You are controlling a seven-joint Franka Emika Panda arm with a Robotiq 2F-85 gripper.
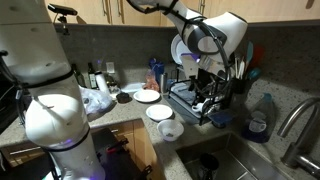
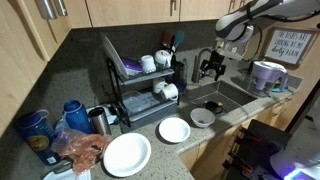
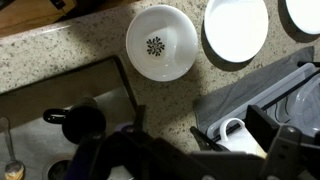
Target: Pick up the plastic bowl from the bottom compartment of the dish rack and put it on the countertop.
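Note:
The black wire dish rack (image 2: 140,80) stands on the speckled countertop (image 2: 215,135) next to the sink; it also shows in an exterior view (image 1: 205,100). Its bottom tier holds white dishes (image 2: 140,103) and mugs (image 2: 166,91); I cannot tell which is the plastic bowl. My gripper (image 2: 210,68) is open and empty, hovering between the rack's end and the sink. In the wrist view my fingers (image 3: 198,125) spread over a white mug (image 3: 232,135) and the grey mat (image 3: 245,80) under the rack.
A white bowl with a dark centre pattern (image 3: 161,43) sits on the counter by the sink corner. Two white plates (image 3: 236,27) (image 2: 127,153) lie beside it. The steel sink (image 3: 70,110) holds dark items. Bottles and bags (image 2: 60,125) crowd the counter's far end.

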